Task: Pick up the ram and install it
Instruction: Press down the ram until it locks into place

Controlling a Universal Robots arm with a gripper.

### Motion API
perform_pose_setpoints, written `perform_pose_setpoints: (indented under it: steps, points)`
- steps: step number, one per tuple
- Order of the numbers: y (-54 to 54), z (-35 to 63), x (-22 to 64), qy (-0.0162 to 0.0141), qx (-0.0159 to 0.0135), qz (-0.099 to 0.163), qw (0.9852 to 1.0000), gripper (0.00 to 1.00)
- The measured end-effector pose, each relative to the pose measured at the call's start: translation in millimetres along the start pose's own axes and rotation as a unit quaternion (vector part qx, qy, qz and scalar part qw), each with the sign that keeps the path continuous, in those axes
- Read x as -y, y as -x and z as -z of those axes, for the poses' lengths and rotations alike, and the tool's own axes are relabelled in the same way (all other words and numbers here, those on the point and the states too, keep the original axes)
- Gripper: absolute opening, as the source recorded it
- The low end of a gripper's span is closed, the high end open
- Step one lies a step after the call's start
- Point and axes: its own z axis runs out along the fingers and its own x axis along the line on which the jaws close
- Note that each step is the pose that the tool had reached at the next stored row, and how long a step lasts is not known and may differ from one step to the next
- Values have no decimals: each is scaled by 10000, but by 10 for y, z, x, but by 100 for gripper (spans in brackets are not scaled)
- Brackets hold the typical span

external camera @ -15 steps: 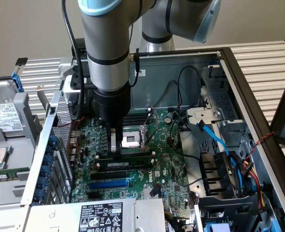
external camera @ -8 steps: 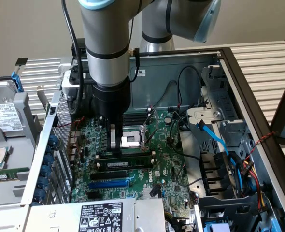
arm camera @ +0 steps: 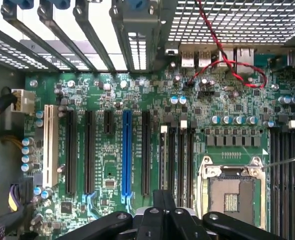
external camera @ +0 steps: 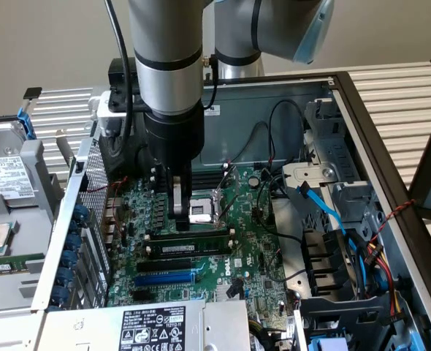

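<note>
Open computer case [external camera: 364,117] holds a green motherboard [external camera: 226,281] lying flat. Over it the arm's gripper [external camera: 179,210] points straight down just beside the CPU socket [external camera: 201,213], its jaws looking pressed together with nothing between them. The ram [external camera: 190,248] sits lengthwise in a memory slot between the socket and the blue expansion slot [external camera: 164,278], close under the gripper

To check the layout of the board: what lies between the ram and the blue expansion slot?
One long black empty slot lies between the ram and the blue expansion slot. The exterior view shows this.
</note>
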Motion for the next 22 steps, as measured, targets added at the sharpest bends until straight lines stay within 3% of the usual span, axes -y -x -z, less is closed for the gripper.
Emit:
perform_pose_setpoints:
  steps: [6,20,22]
  points:
    - [-7,18,94,1,8,4,10000,10]
    - [-7,18,96,2,7,8,10000,10]
    - [-7,17,96,1,10,-104,9999,10]
